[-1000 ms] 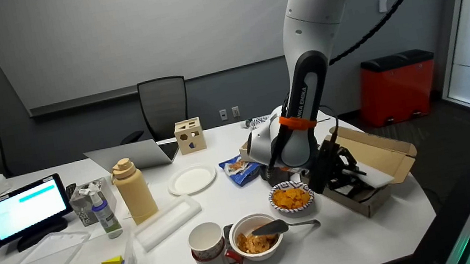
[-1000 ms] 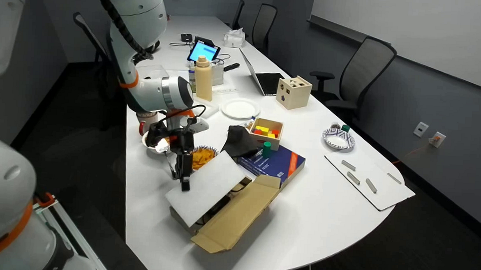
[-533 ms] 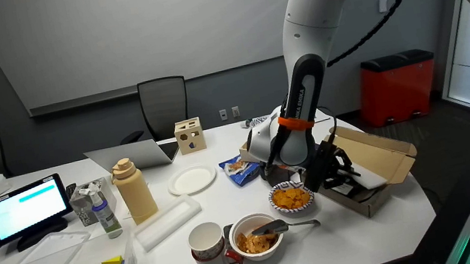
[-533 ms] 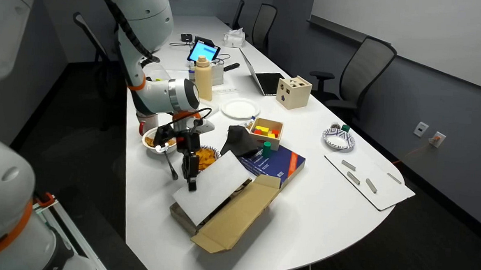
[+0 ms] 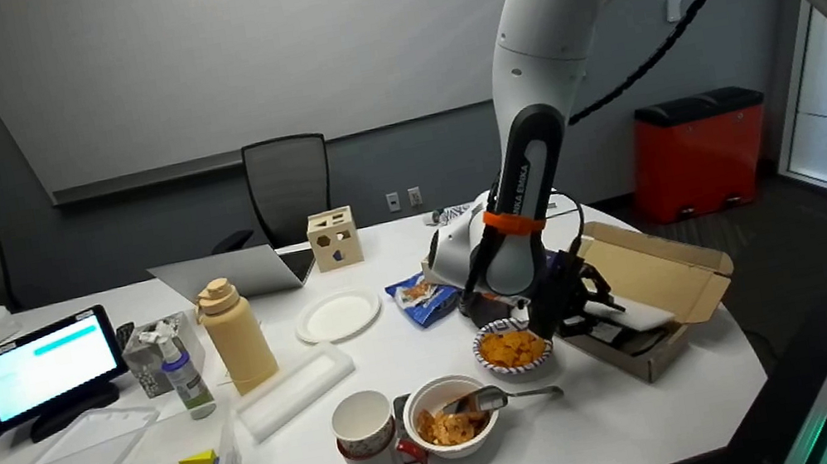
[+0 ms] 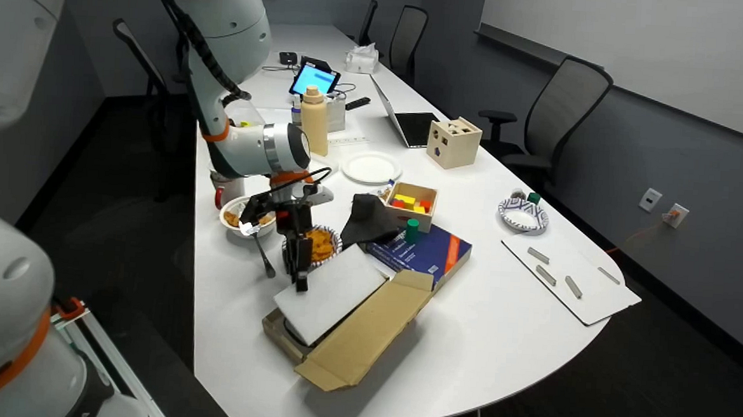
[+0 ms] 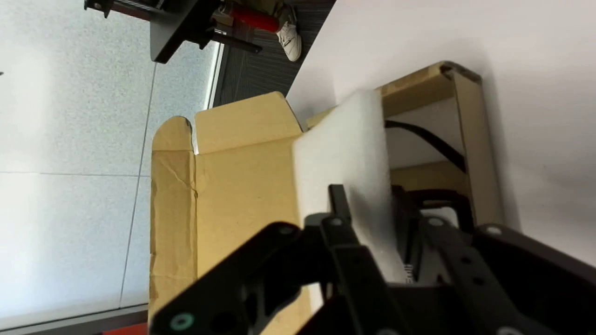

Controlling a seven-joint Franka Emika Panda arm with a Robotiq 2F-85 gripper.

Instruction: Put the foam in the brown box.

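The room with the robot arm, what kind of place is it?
Probably a meeting room, maybe in an office. It has a long table, office-style chairs, and what looks like a big whiteboard.

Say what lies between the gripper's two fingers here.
The white foam; the wrist view shows one finger on each side of it.
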